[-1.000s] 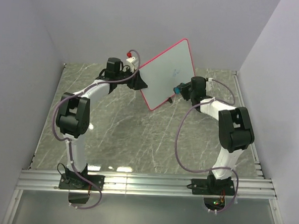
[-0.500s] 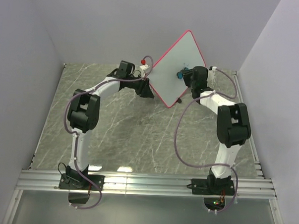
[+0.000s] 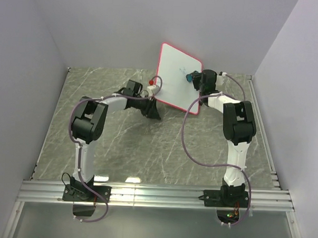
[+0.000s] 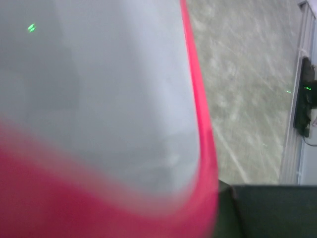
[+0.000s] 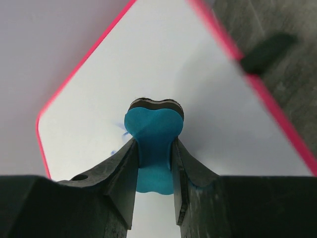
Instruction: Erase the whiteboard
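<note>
The whiteboard (image 3: 173, 88), white with a pink-red frame, stands tilted at the back of the table. My left gripper (image 3: 153, 107) is part open at its lower left edge. In the left wrist view the board (image 4: 99, 99) fills the left two thirds, blurred, with one dark finger (image 4: 267, 210) beside the frame. My right gripper (image 3: 195, 78) is shut on a blue eraser (image 3: 190, 77), which is pressed on the board's face. In the right wrist view the eraser (image 5: 153, 144) sits between the fingers against the board (image 5: 213, 104). Faint blue marks (image 5: 120, 133) show just left of it.
The table top (image 3: 137, 144) is grey marble pattern, with grey walls on three sides. An aluminium rail (image 3: 155, 195) runs along the near edge by the arm bases. A black board foot (image 5: 267, 49) shows in the right wrist view. Purple cables hang from both arms.
The left arm has swung the board lower and to the left, turning it from a raised diamond pose to a more upright one. The right gripper followed, keeping the eraser on the board's face.
</note>
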